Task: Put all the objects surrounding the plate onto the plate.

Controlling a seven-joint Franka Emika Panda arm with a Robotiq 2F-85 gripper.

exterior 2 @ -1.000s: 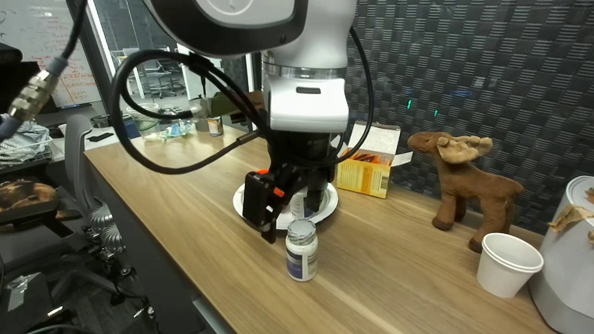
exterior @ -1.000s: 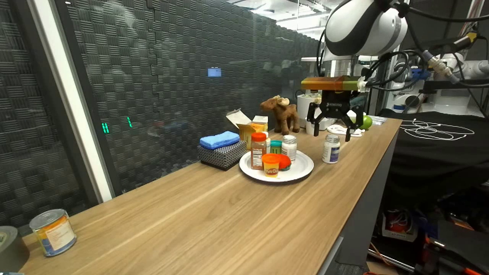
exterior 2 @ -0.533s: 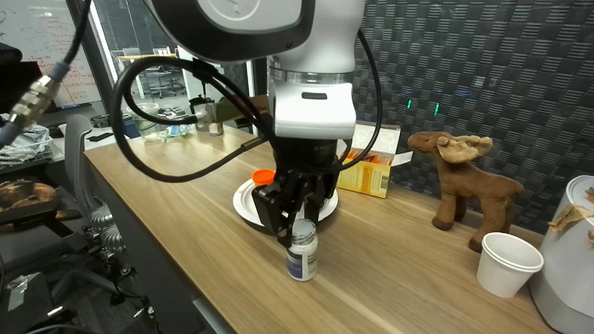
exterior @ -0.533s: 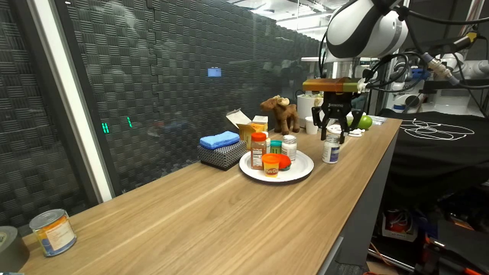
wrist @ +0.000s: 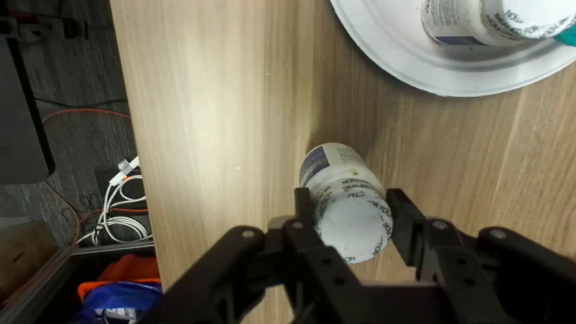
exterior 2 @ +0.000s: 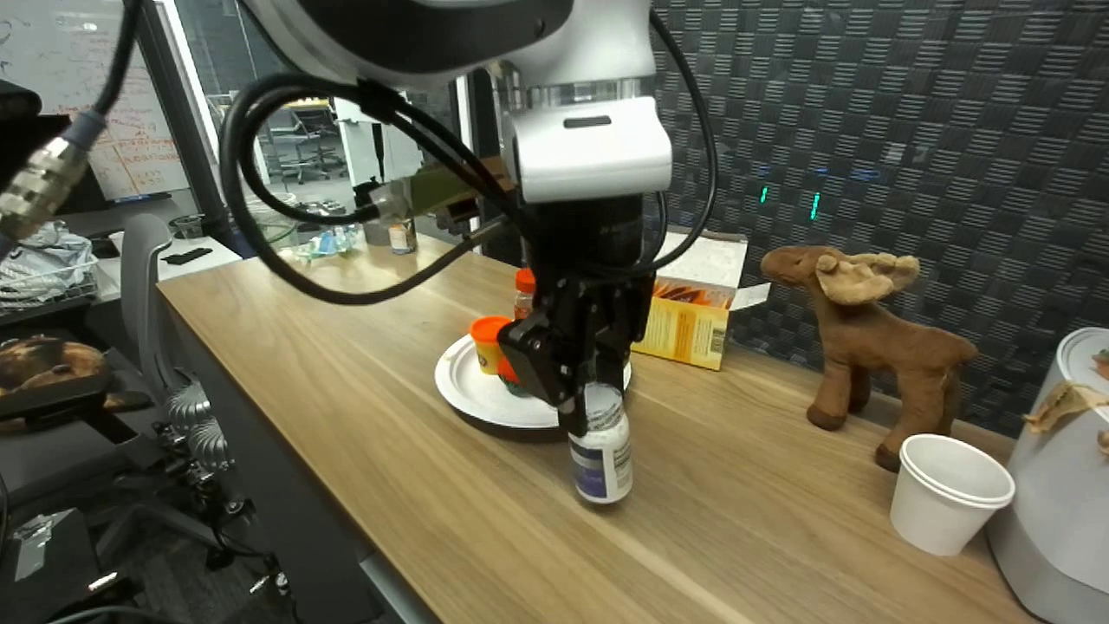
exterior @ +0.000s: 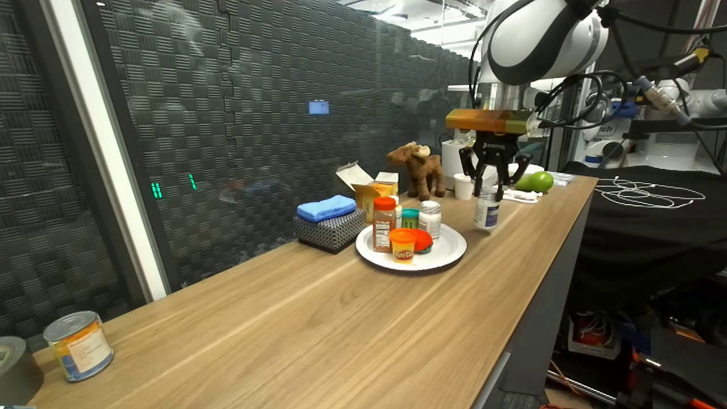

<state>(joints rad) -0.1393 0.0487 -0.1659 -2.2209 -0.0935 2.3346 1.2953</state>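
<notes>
gripper (exterior: pixel 488 195): in an exterior view you have it pinching the held bottle (exterior: pixel 487 216) by its top, to the right of the plate (exterior: pixel 451 251) and apart from it.
held bottle: your gripper covers its upper end, and its base looks just clear of the table (exterior: pixel 318 318).
plate: you can pick out the red-lidded jar (exterior: pixel 383 227), orange jar (exterior: pixel 403 249), green-lidded jar (exterior: pixel 410 220) and plate bottle (exterior: pixel 430 222) on it; the red item (exterior: pixel 423 241) is partly behind the orange jar and hard for you to identify.
blue cloth (exterior: pixel 326 208): left of the plate; you see it in this view alone.
cups (exterior 2: pixel 940 511): in an exterior view you have them near right, just left of the white tub (exterior 2: pixel 1057 520), which is cut off.
plate bottle: from there your gripper hides it and the green-lidded jar, and you get only the top of the red-lidded jar.
cap (wrist: pixel 353 227): in the wrist view you look down on this end of the held bottle, with your fingers (wrist: pixel 402 216) on both sides; its lettering is plainer to you here than in both exterior views.
plate in the wrist view: far right and cut off; the plate bottle is cropped too, and you get just a sliver of the green-lidded jar.
</notes>
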